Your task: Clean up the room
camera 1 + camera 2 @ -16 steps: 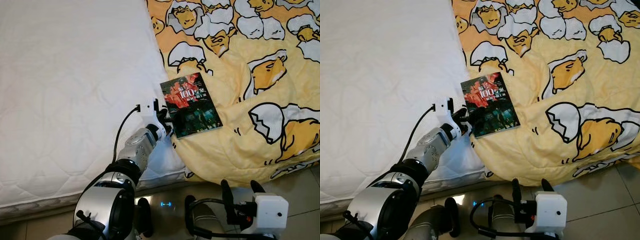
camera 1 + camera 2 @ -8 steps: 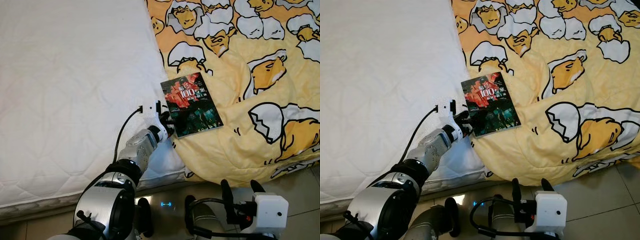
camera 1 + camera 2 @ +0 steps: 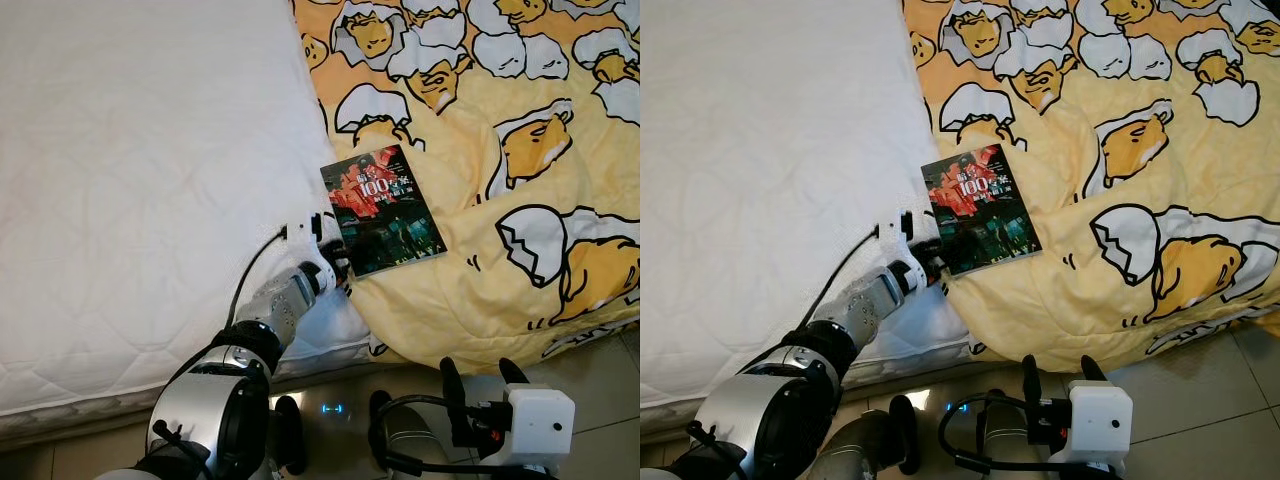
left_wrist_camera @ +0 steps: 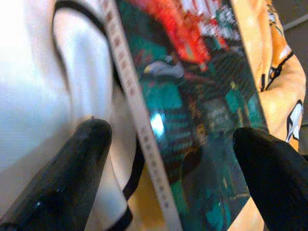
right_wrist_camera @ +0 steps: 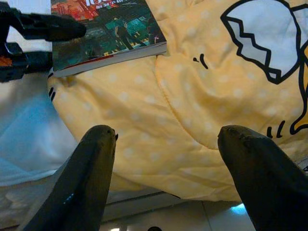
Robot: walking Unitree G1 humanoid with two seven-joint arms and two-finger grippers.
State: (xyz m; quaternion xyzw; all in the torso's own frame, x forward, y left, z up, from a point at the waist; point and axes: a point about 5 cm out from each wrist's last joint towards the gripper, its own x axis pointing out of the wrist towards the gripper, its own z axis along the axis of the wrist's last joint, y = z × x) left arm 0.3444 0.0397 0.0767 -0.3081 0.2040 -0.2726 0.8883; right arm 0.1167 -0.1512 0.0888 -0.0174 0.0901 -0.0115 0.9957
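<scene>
The book (image 3: 383, 210) lies face up at the centre of the left eye view, on the yellow egg-print quilt (image 3: 500, 230) close to its edge, where the quilt meets the white mattress (image 3: 140, 170) that takes up the left half of the frame.

The left gripper (image 3: 338, 254) sits at the book's lower left corner. Its fingers are spread, one finger (image 4: 72, 168) over white fabric beside the spine, the other over the cover; nothing is pinched yet. The right gripper (image 5: 168, 168) hangs idle in front of the bed's edge at the lower right of the left eye view, fingers spread and holding nothing.

Step in hand, as judged: taking hold of the book for removal from the bed. To do it well, one finger should pass beneath the spine edge and the other stay on the cover, so the closure bears on the book alone. The soft quilt yields and may be caught in the grip; a shallow corner hold may let the book pivot or slip.

View comparison: the head views fix the book's place and the gripper's approach. The left wrist view shows the spine running between the two fingers. The right wrist view shows the book from the side, raised on a fold of quilt, with the left gripper's fingers one above the cover and one lower beside the edge.
</scene>
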